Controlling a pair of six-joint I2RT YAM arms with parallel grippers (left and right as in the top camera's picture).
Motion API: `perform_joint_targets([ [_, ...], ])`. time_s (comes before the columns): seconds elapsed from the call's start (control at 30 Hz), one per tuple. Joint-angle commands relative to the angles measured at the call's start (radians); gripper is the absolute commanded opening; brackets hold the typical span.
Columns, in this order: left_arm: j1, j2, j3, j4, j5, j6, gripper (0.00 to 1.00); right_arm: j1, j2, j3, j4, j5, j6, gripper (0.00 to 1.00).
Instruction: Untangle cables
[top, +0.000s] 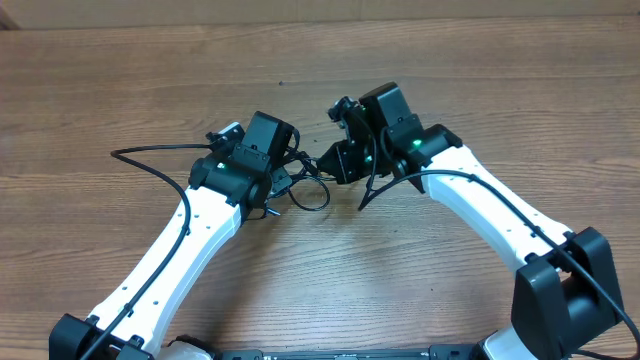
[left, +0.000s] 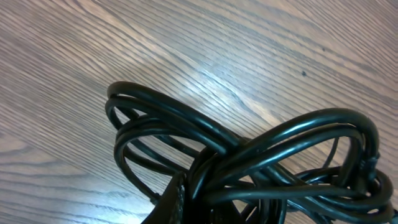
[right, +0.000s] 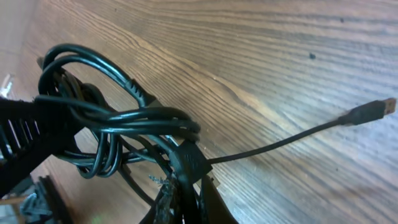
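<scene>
The cables (top: 309, 192) are a knot of thin black cords held up in the air between my two arms. My left gripper (top: 287, 170) is shut on the bundle's left side. In the left wrist view, glossy loops of the cables (left: 249, 149) fan out from the left gripper (left: 205, 193), and one finger (left: 173, 200) shows at the bottom. My right gripper (top: 335, 160) is shut on the right side. In the right wrist view the right gripper (right: 189, 190) pinches the cables (right: 118, 121) just below a black block (right: 189, 160). One loose cord ends in a slim plug tip (right: 375, 110) in the air above the wood.
The wooden table (top: 480, 70) stretches around both arms. A thicker black wire (top: 150, 155) loops out left of the left arm. The left gripper's ribbed body (right: 22, 140) shows at the left of the right wrist view, close to the bundle.
</scene>
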Motion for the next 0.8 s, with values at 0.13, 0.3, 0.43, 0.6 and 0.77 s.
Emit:
perform_joint_targets([
  [0.13,0.088,-0.012,0.023,-0.045,-0.211,-0.039,0.04,-0.212,-0.013,-0.009,-0.128,0.336,0.061,0.04],
  [0.3,0.088,-0.012,0.023,-0.045,-0.211,-0.056,0.04,-0.28,-0.013,-0.009,-0.174,0.336,0.061,0.04],
  [0.43,0.093,-0.012,0.023,-0.045,-0.21,-0.056,0.04,-0.325,-0.013,-0.009,-0.2,0.335,0.061,0.04],
  [0.6,0.093,-0.012,0.023,-0.042,-0.168,0.009,0.04,-0.325,-0.013,-0.009,-0.206,0.328,0.06,0.04],
  [0.77,0.093,-0.012,0.023,-0.024,-0.053,0.265,0.04,-0.325,-0.013,-0.009,-0.206,0.294,0.055,0.47],
])
